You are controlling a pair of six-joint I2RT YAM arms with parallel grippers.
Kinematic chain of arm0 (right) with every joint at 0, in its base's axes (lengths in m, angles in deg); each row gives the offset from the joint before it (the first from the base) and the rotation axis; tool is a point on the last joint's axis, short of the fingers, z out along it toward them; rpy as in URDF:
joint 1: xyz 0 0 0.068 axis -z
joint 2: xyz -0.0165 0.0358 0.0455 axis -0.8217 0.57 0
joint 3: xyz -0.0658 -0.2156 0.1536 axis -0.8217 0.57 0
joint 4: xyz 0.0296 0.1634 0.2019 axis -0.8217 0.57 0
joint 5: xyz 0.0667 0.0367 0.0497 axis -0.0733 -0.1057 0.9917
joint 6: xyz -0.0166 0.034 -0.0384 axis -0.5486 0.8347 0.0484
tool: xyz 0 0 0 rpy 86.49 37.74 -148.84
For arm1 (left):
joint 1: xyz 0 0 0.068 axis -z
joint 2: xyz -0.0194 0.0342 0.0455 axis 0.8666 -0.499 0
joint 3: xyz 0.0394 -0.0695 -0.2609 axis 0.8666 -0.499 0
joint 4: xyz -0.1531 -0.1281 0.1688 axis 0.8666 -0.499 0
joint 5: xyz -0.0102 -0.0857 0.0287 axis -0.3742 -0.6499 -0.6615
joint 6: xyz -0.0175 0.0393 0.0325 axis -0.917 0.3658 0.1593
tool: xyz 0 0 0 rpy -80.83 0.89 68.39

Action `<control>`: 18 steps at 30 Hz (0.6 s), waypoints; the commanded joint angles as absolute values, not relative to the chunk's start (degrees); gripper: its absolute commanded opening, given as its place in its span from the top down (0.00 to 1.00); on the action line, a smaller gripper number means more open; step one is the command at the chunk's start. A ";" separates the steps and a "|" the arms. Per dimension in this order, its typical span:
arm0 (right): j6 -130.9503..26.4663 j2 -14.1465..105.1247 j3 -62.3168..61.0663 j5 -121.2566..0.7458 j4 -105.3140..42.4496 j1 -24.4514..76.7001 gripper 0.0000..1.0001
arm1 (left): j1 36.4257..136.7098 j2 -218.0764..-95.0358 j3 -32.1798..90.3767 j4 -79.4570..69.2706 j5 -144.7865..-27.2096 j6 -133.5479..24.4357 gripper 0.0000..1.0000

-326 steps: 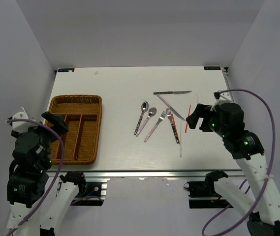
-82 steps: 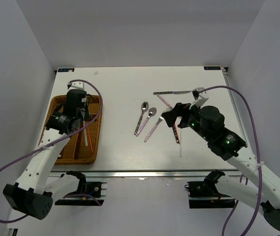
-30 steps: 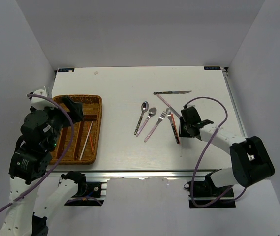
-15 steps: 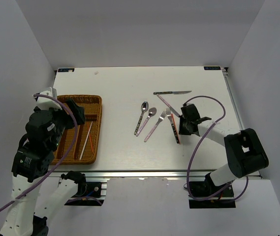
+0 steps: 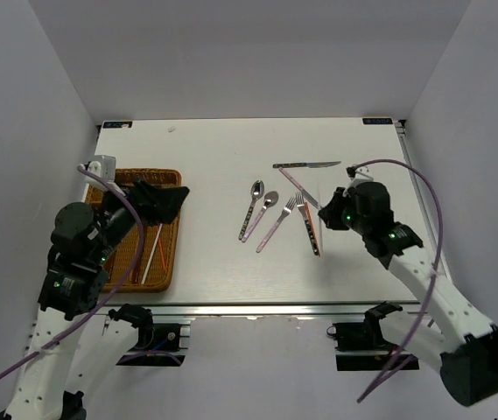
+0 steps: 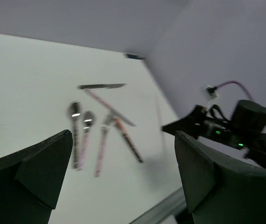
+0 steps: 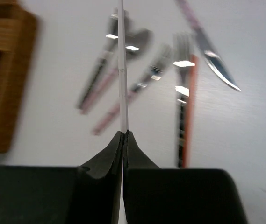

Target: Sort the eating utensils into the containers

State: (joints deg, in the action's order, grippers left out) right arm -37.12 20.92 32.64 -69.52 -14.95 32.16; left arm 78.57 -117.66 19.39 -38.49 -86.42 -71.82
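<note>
White chopstick [image 7: 121,70] within the right gripper [image 7: 124,134]

White chopstick [image 7: 121,70] — tip cut off above; wicker tray [image 7: 24,60] blurred, cropped.

Top camera looks down at a slant; both wrist cameras obliquely face the same cutlery [image 5: 270,200].

White chopstick [image 7: 121,70]: thin, straight, pinched near its middle in my right gripper [image 7: 123,134], tip pointing away
Spoons [image 5: 257,188]: two, silver, side by side, bowls far
Forks [image 5: 277,223]: one pink-handled, slanted; one dark-handled beside the red chopstick [image 7: 189,107]
Knives [image 5: 305,164]: dark one crosswise; pink-handled one slanted
Wicker tray [image 5: 163,282]: brown, two chopsticks in one long slot
</note>
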 commanded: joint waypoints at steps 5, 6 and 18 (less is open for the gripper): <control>-13.11 9.41 41.61 -33.45 -52.92 28.81 1.00 | 78.61 -117.89 0.80 9.39 -111.75 -99.04 0.02; -12.13 9.41 41.35 -33.36 -55.99 27.93 1.00 | 78.61 -118.50 0.09 10.89 -112.10 -99.75 0.02; -13.53 18.98 29.93 -41.62 -56.81 11.05 1.00 | 82.83 -123.95 -2.46 12.31 -112.10 -94.31 0.06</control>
